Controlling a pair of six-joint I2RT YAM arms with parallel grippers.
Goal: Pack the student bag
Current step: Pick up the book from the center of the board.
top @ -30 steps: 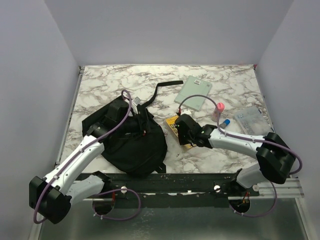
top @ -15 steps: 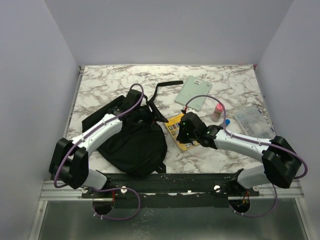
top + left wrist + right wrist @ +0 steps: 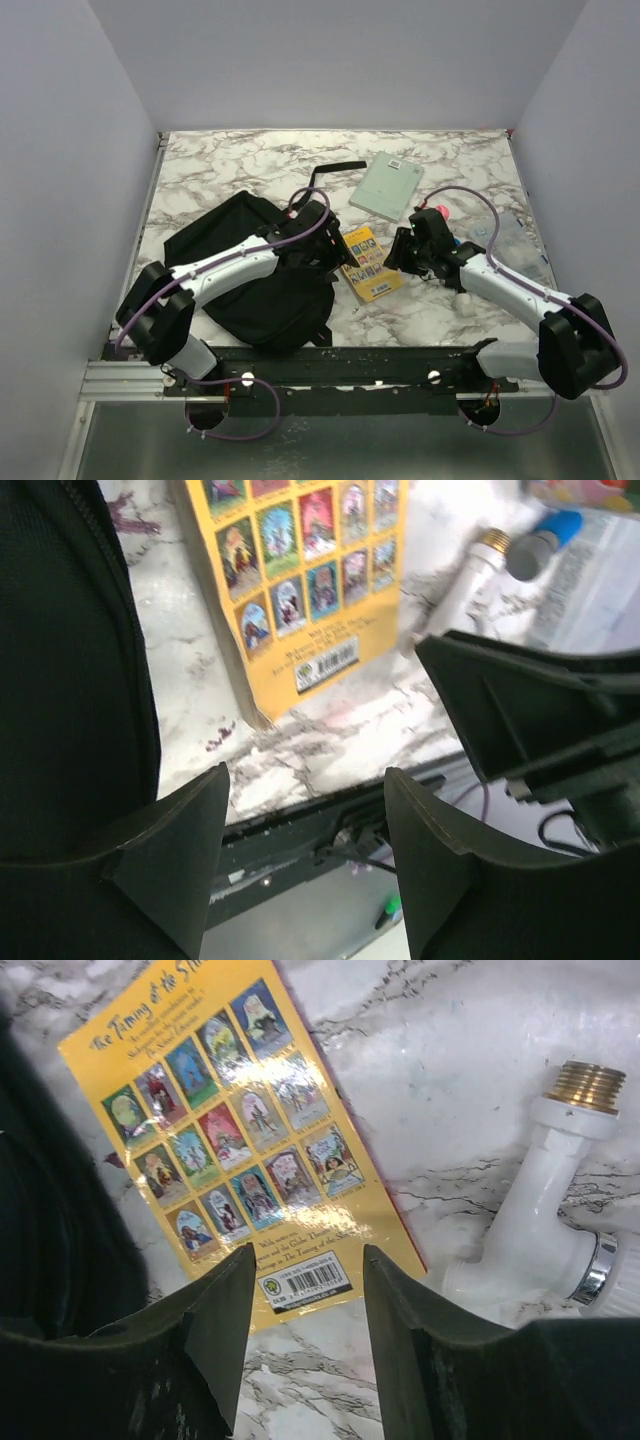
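Observation:
The student bag [image 3: 245, 285], a large soft black backpack, lies at the left of the marble table, its strap [image 3: 335, 170] trailing to the back. My left gripper [image 3: 326, 250] hangs over the bag's right edge, open and empty, with the bag's fabric [image 3: 70, 660] at its left and a yellow book [image 3: 300, 570] ahead. That yellow book [image 3: 370, 262] lies flat between both arms. My right gripper [image 3: 397, 256] stands open at the book's right side. In the right wrist view the open gripper [image 3: 307, 1260] hovers above the book's barcode end [image 3: 230, 1130], holding nothing.
A grey-green book [image 3: 388, 187] lies at the back. A pink-capped bottle [image 3: 437, 212] and a clear plastic case [image 3: 505, 235] sit at the right. A white pipe fitting [image 3: 545, 1210] with a brass thread lies next to the yellow book, also visible from above [image 3: 463, 300].
My right gripper has opened and drawn back to the right off the yellow book. My left arm has swung right across the bag to its edge by the book.

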